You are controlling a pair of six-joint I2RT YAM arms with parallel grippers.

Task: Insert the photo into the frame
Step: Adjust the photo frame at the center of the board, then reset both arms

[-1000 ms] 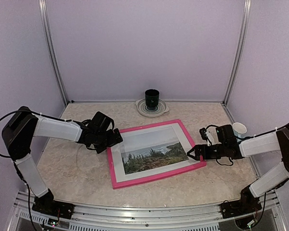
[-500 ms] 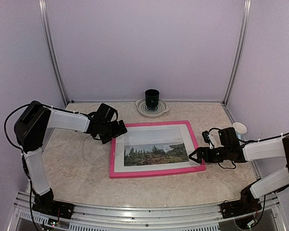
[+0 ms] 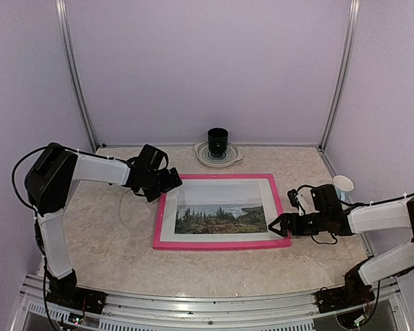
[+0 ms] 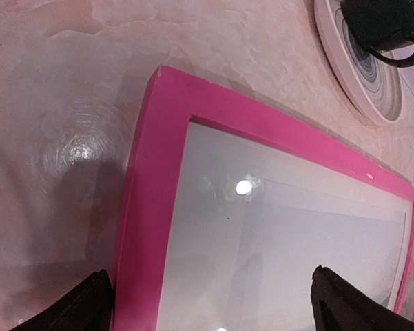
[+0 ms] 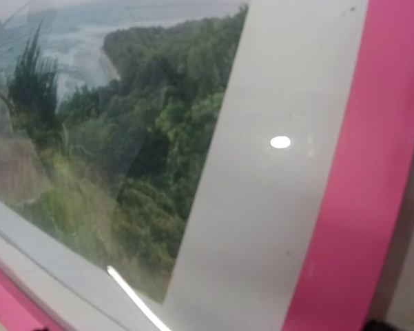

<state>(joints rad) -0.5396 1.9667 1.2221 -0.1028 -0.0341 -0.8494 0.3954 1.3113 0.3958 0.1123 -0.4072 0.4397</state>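
Frame: We saw the large bright pink rectangular picture frame (image 3: 220, 245) lying flat and face up in the middle of the beige marbled tabletop (image 3: 110, 234). Its long sides ran roughly along the near edge.

Photo: The thin paper landscape print (image 3: 220, 218), with dark trees, bluish water and pale sky, sat inside the frame. A white mat border (image 3: 167, 224) surrounded it, and light spots glinted on the glossy front.

Left gripper: The left gripper (image 3: 173, 181) hovered at the frame's far left corner with its jaws spread wide and holding nothing. In the wrist view, one black fingertip (image 4: 83, 307) stood over the table just outside the pink left rim. The other (image 4: 351, 303) stood over the glazed area, and the corner lay ahead of them. We could not tell whether they touched the frame.

Right gripper: The right gripper (image 3: 274, 225) was low at the frame's near right corner, its jaws apart and empty. Its wrist camera looked closely at the photo's trees, the mat and the pink rim. We could not tell whether it made contact.

Back edge: A black mug (image 3: 218, 141) stood on a round striped plate (image 3: 205, 156), just behind the frame.

Right side: A small white cup (image 3: 344, 185) stood beside the right arm.
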